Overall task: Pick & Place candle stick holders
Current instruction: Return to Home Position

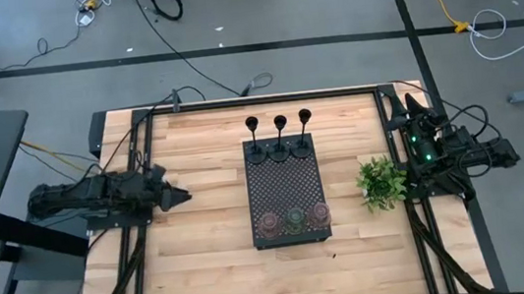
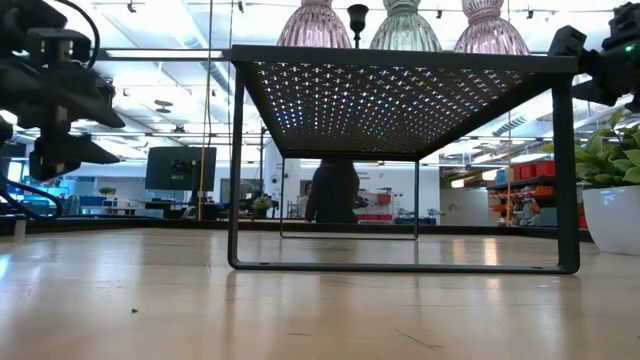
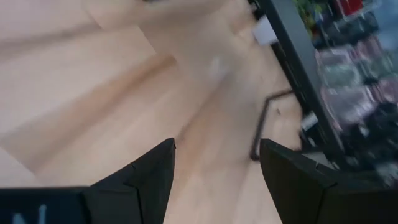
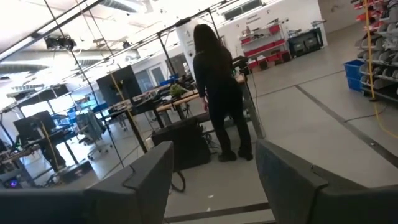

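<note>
- All six candle stick holders (image 2: 314,25) sat on top of the black perforated tray (image 1: 285,189), which stood in the middle of the bench (image 1: 203,154).
- The three black holders (image 1: 280,122) stood in a row at the tray's far end.
- The glass ones lined up along the near end: pink holder (image 1: 269,224), olive holder (image 1: 295,220), second pink holder (image 1: 320,216).
- The left pincer (image 3: 216,144) hung over bare wood left of the tray, well apart from it, fingers spread wide with nothing between them.
- The right pincer (image 4: 214,149) was over at the bench's right edge near the little plant (image 1: 382,183). It was wide and empty too, pointing out into the room.
</note>
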Robot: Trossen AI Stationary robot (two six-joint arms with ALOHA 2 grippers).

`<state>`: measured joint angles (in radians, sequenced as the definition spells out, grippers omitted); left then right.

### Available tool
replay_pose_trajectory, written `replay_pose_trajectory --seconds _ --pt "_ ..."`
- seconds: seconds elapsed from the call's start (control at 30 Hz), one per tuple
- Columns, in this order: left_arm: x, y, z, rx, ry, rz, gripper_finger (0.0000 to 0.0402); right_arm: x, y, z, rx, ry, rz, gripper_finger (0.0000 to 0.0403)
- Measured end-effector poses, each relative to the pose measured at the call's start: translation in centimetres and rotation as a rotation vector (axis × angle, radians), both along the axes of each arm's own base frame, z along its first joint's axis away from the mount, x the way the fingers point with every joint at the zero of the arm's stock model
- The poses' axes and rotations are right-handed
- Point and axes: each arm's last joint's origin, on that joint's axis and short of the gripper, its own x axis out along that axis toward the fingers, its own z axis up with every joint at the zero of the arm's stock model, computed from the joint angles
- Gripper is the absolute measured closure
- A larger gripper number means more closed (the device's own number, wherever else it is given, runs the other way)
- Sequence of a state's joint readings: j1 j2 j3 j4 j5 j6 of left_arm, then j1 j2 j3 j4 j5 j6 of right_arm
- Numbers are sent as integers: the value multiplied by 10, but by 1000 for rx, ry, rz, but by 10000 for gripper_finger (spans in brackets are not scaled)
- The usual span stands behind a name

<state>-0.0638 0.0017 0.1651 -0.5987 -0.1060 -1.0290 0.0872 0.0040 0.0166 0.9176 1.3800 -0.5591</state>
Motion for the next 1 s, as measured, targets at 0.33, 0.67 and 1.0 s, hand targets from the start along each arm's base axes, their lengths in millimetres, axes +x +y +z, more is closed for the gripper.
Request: replay_pose_trajectory --seconds 0.33,0.67,1.0 --pt "0 0 -1 -36 0 -43 165 0 0 0 0 8 -1 174" --pt "0 0 -1 -36 1 -43 165 3 0 -2 -4 49 -1 174" --pt "0 0 -1 -36 1 -43 165 4 1 0 -109 182 22 174"
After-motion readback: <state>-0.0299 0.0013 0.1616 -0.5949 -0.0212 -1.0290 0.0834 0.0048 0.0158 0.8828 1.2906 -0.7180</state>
